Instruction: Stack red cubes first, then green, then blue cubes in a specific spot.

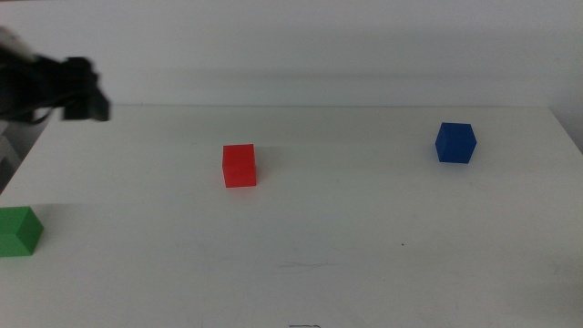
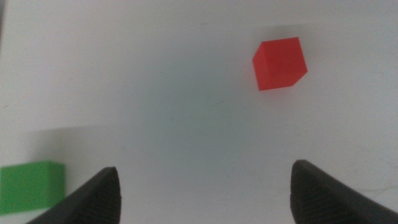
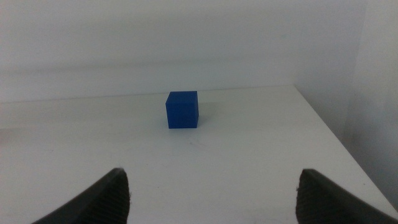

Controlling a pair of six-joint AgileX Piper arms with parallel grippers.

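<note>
**Three cubes sit apart on the table**

The white table [image 1: 364,273] holds all three cubes, far from each other. The left gripper [image 2: 205,190] hangs over the table's far left, jaws wide apart, holding nothing. The right gripper [image 3: 214,196] waits with jaws wide apart, facing the blue cube [image 1: 455,142]. The red cube [image 1: 240,166] sits near the middle. The green cube [image 1: 18,231] sits at the left edge.

Plain white table [image 1: 346,264] against a pale wall [image 1: 319,46], faint scuff near front edge
</note>
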